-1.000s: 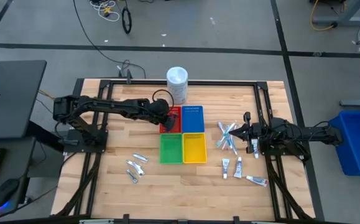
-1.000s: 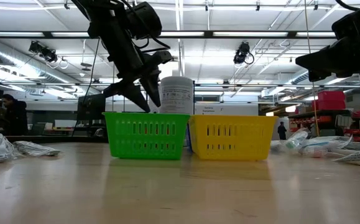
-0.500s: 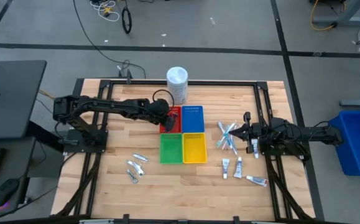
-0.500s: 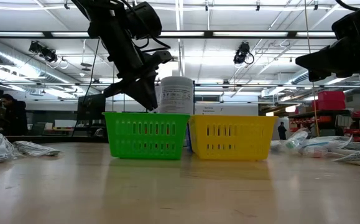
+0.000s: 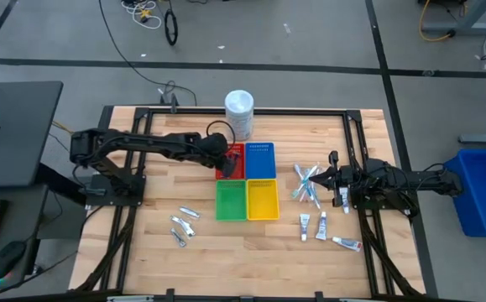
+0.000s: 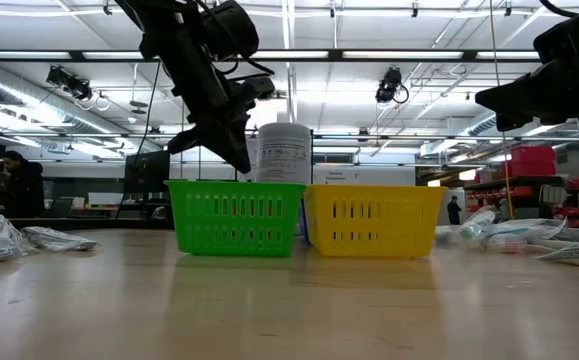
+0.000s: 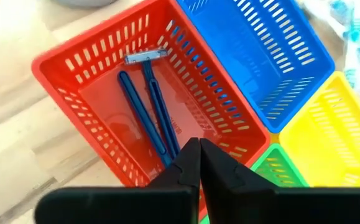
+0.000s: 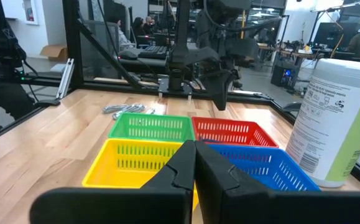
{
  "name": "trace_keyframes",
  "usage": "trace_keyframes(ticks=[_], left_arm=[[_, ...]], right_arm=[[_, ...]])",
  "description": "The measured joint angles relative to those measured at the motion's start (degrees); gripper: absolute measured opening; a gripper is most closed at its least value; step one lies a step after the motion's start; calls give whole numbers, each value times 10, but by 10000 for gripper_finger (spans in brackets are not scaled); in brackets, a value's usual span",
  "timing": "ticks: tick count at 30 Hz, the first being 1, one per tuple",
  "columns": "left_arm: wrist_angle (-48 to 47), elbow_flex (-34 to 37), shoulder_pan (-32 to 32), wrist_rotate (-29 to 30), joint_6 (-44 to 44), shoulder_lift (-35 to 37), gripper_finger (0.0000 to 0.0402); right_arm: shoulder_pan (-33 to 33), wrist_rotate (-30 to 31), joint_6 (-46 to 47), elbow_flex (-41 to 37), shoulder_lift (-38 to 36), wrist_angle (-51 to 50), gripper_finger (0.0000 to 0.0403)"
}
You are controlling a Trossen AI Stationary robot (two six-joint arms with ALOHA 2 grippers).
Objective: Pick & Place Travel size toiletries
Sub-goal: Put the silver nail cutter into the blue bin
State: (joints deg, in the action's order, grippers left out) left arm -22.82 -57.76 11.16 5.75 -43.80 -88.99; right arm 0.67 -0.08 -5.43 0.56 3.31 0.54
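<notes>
Two slim dark-blue plastic razors (image 7: 147, 109) seen lying loose in the red slotted plastic tray (image 7: 61, 71) only by the left wrist view, left gripper (image 7: 195, 149) shut empty above them, right gripper (image 8: 194, 151) closed, empty.

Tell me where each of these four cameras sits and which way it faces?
High: overhead, looking down on the table and both arms.
Low: at tabletop height, facing green basket and yellow basket; the left arm overhead.
Left wrist: above the red basket, razors inside; shut fingers.
Right wrist: facing the baskets; shut fingers.
All show baskets.
</notes>
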Motion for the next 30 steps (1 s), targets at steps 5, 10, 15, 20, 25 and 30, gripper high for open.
trace_keyframes(ticks=[5, 10, 15, 20, 25, 30], left_arm=[[-29, -21, -10, 12, 63, 25, 5], [-46, -50, -33, 16, 151, 60, 9], [-46, -64, -54, 15, 192, 85, 4], [-59, -64, -68, -10, 227, 92, 6], [-107, -64, -105, -43, 283, 92, 5], [-190, -64, -152, -49, 340, 92, 4]], right_arm=[[0, 0, 0, 0, 0, 0, 14], [0, 0, 0, 0, 0, 0, 13], [0, 0, 0, 0, 0, 0, 13], [0, 0, 0, 0, 0, 0, 14], [0, 0, 0, 0, 0, 0, 13], [0, 0, 0, 0, 0, 0, 13]])
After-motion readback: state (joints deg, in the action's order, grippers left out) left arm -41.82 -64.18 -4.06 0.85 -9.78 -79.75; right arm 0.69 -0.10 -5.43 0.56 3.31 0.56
